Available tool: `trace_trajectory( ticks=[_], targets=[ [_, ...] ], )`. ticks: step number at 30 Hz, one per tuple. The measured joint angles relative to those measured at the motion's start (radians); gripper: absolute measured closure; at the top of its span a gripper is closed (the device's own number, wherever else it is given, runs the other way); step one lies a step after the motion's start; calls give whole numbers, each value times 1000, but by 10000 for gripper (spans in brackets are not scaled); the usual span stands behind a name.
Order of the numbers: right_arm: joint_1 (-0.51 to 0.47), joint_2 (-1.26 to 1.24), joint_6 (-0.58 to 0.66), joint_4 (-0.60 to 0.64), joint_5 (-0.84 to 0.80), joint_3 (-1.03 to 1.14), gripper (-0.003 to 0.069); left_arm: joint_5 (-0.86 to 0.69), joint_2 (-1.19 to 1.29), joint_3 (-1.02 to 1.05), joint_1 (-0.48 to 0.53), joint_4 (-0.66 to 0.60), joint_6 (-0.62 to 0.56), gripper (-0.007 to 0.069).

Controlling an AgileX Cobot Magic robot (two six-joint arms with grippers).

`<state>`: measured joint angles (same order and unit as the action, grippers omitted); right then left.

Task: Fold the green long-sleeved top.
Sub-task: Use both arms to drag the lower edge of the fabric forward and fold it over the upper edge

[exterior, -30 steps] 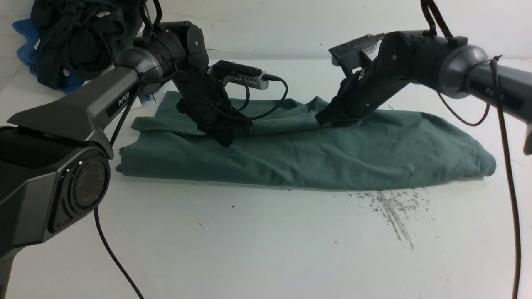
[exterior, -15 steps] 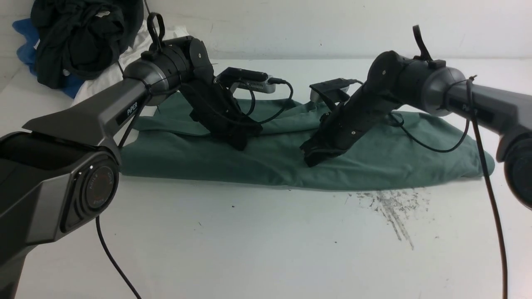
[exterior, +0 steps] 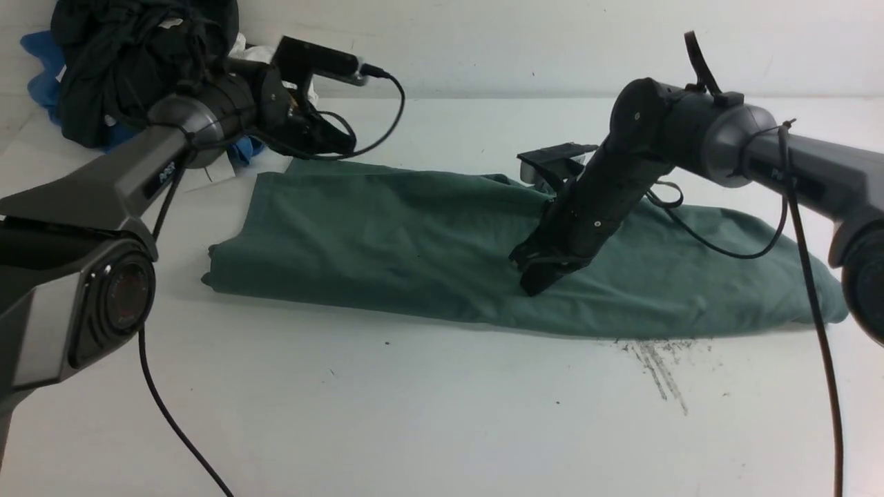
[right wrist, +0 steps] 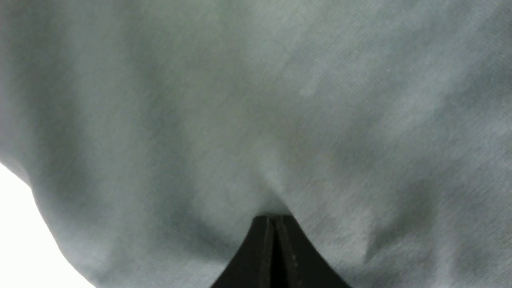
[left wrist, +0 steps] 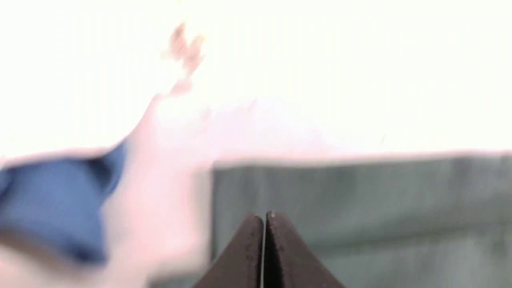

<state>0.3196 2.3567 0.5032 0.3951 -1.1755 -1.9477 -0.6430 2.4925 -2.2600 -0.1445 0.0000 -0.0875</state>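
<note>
Green long-sleeved top (exterior: 414,235): lies across the middle of the tabletop (exterior: 414,428) as a long band running left to right, apparently doubled over. The near edge is fairly straight and the right end is rounded and lumpy. Sleeves, neck and logo do not show.

Right pincer (exterior: 537,281): jaws together, tip pressed down into the cloth right of centre. The fabric puckers around the tip. Whether a pinch of cloth sits between the jaws cannot be told.

Left pincer (exterior: 343,143): jaws together, nothing between them, raised just over the far left corner of the top.

Black garment (exterior: 124,62) and blue garment (exterior: 38,52): heaped at the far left, apart from the top.

Scuff marks (exterior: 656,366): on the tabletop just near the top's right end.

Hazards, judged:
- The pressing right tip may drag the upper layer, so that the layers skew and bunch.
- The lumpy right end may make the next fold uneven.
- The left pincer, close to the heap, may snag a stray garment.
</note>
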Motion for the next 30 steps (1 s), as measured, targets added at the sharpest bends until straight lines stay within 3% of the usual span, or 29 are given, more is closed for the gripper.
trace_trajectory(
  ticks=[4, 11, 23, 30],
  targets=[
    [0, 0, 0, -4, 8, -1, 669, -226, -51, -8, 5, -26, -21, 631],
    [-6, 15, -40, -100, 129, -98, 669, -562, -65, -12, -13, -172, -182, 631],
    [-19, 156, -94, -48, 625, -143, 669, -586, -60, -12, -17, -255, -214, 631],
    [-65, 146, -221, -78, 631, -179, 669, -587, -91, -12, -17, -219, -209, 631]
  ],
)
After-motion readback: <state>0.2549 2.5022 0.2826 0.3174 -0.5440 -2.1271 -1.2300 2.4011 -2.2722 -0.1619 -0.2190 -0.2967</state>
